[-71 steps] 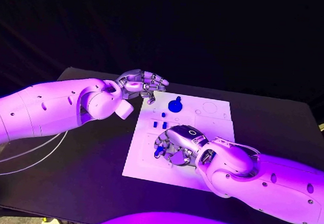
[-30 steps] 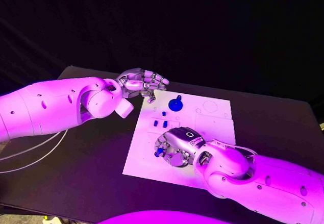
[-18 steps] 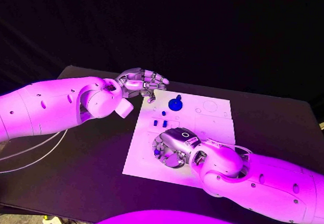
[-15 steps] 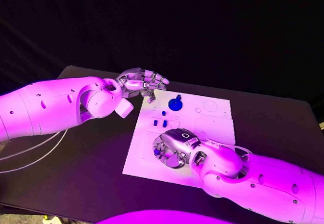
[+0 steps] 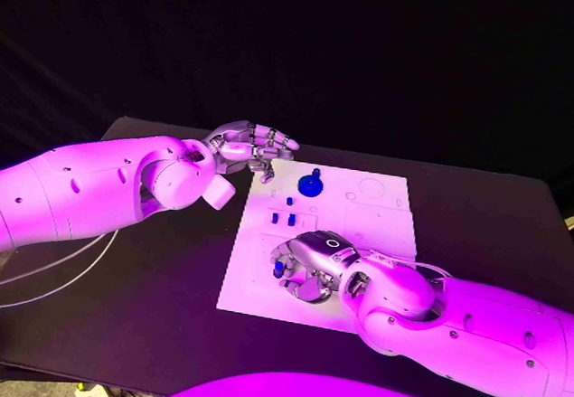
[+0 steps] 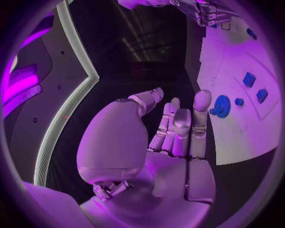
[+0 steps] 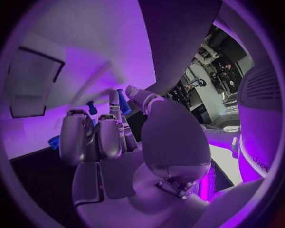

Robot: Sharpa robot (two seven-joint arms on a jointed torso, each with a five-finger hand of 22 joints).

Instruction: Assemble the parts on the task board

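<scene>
The white task board (image 5: 364,223) lies in the middle of the black table. My right hand (image 5: 306,265) hangs over its near left part, fingers curled down, and pinches a small blue part (image 7: 122,101) between thumb and a finger; the same blue part (image 5: 280,269) peeks out at the fingertips. A round blue part (image 5: 313,184) with a peg stands near the board's far edge. Two small blue pieces (image 5: 282,219) and a smaller one (image 5: 291,201) sit left of centre. My left hand (image 5: 254,147) hovers at the board's far left corner, fingers curled in, holding nothing (image 6: 178,128).
Black table (image 5: 151,290) surrounds the board on all sides. The board (image 7: 89,47) has a rectangular recess (image 7: 33,80) near my right hand. The board's right half (image 5: 384,204) carries only outlines and holes. White cables (image 5: 21,282) trail off the table's left edge.
My right hand has crept slightly left and nearer over the board's near left part, turning a little at the wrist. The left hand has not moved.
</scene>
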